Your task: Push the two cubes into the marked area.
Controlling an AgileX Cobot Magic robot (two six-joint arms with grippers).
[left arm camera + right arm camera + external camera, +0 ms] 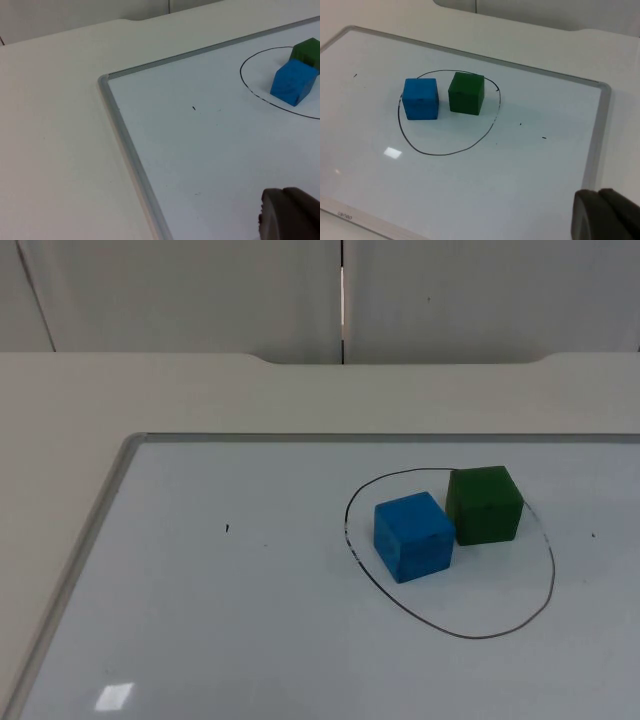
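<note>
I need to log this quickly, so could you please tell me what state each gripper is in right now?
Left gripper: shut; holding nothing, back from the cubes.
Right gripper: looks shut on nothing, also back from them.

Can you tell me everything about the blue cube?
The blue cube is a plain, bright blue block with a matte, slightly rough look, maybe foam or painted wood. It sits flat on the whiteboard, inside the black drawn loop, close to the loop's line on one side. The green cube stands right beside it, about touching. No claw touches it.
</note>
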